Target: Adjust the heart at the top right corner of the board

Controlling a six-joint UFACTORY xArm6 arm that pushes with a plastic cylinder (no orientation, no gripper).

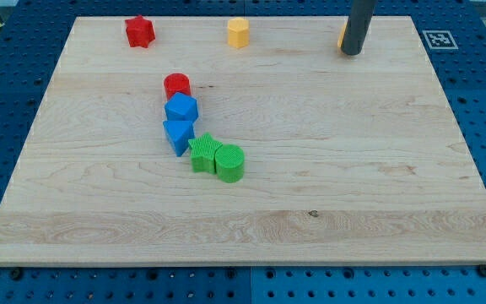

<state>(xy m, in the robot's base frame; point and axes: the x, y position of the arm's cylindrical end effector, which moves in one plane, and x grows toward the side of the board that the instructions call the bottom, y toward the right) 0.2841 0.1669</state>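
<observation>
My tip (352, 52) stands near the board's top right corner. A yellow-orange block (342, 37) is almost wholly hidden behind the rod; only a thin sliver shows at the rod's left side, so its shape cannot be made out. The tip is touching or right next to it.
A red star (139, 31) sits at the top left and a yellow hexagon (238, 32) at the top middle. A chain runs down the left middle: red cylinder (176, 85), blue hexagon (181, 108), blue triangle-like block (178, 135), green star (202, 154), green cylinder (230, 162).
</observation>
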